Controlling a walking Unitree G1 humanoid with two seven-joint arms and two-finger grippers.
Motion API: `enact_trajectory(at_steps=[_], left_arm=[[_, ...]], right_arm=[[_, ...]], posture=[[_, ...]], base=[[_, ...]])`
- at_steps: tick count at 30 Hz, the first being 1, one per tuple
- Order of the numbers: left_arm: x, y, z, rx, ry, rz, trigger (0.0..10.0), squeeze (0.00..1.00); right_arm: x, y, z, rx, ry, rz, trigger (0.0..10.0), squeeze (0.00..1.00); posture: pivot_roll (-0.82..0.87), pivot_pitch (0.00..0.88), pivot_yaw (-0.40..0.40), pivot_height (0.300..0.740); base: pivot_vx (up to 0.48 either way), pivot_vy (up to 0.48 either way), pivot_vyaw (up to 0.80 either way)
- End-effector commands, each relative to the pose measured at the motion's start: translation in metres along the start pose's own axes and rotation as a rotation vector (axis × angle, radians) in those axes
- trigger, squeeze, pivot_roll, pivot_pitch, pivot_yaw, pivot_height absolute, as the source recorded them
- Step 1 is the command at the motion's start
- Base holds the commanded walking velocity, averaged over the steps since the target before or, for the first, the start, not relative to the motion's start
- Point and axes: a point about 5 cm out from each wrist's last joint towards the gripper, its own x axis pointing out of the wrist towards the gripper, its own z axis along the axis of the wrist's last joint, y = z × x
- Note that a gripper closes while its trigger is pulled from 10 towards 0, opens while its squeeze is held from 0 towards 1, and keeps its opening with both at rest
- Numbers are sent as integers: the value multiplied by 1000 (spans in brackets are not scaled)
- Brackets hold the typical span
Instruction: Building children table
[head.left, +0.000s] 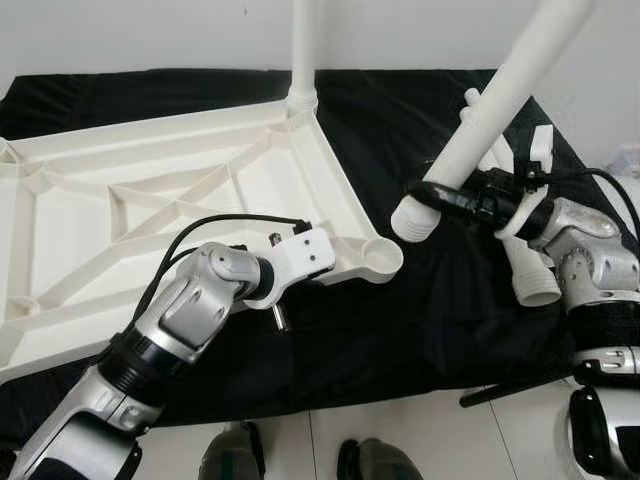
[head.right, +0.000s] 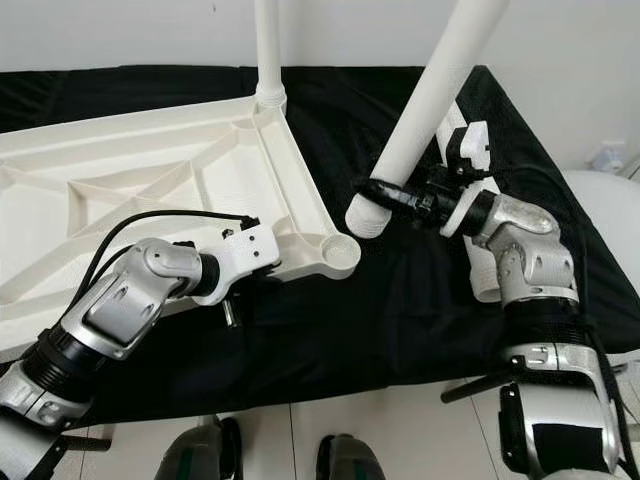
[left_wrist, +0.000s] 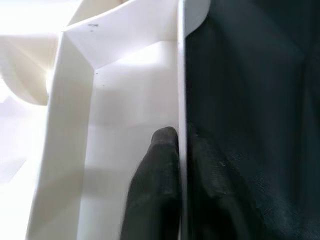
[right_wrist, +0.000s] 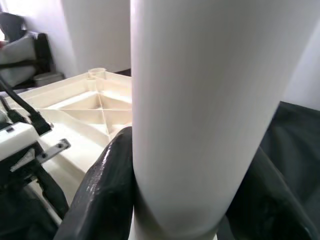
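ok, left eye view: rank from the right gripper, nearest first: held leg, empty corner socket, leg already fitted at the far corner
1. Held leg: clamped in the right gripper, lower end hanging free.
2. Empty corner socket: to the gripper's left, on the tabletop corner that the left gripper pinches.
3. Fitted leg: upright at the far corner, farthest.

Smooth white plastic tabletop (head.left: 200, 190), matt plastic leg (head.left: 490, 110), black cloth (head.left: 440, 320)

A black cloth (head.left: 450, 330) covers the table above the pale tiled floor (head.left: 420, 435).
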Motion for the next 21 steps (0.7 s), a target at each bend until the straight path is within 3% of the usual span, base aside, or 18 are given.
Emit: enact_trajectory(at_steps=[1,4,6,11,12,16,18,21], left_arm=[[-6,14,3,-23,-21,135,10000,1000],[-6,15,6,-26,-35,136,10000,1000],[-14,20,17,-58,-112,118,10000,1000],[-23,25,31,-61,-191,102,10000,1000],[-28,27,37,-52,-234,104,10000,0],[-35,34,45,-56,-306,131,10000,0],[-41,46,54,-69,-395,248,10000,0],[-43,51,56,-77,-421,300,10000,0]], right_arm=[[1,0,-5,3,-3,-67,10000,0],[1,1,-6,13,-6,-82,10000,0],[3,1,-12,43,-5,-138,10000,0],[4,0,-17,76,2,-188,10000,0],[6,-1,-19,77,-1,-212,10000,0],[10,-2,-19,65,-15,-255,10000,0],[14,-4,-18,60,-15,-303,10000,0],[16,-5,-16,63,-19,-320,10000,0]], posture=[[38,120,-26,740],[38,121,-26,740],[38,121,-27,740],[40,117,-32,740],[41,111,-37,740],[43,106,-43,740],[48,94,-58,740],[50,92,-61,740]], base=[[0,0,0],[0,0,0],[0,0,0],[0,0,0],[0,0,0],[0,0,0],[0,0,0],[0,0,0]])
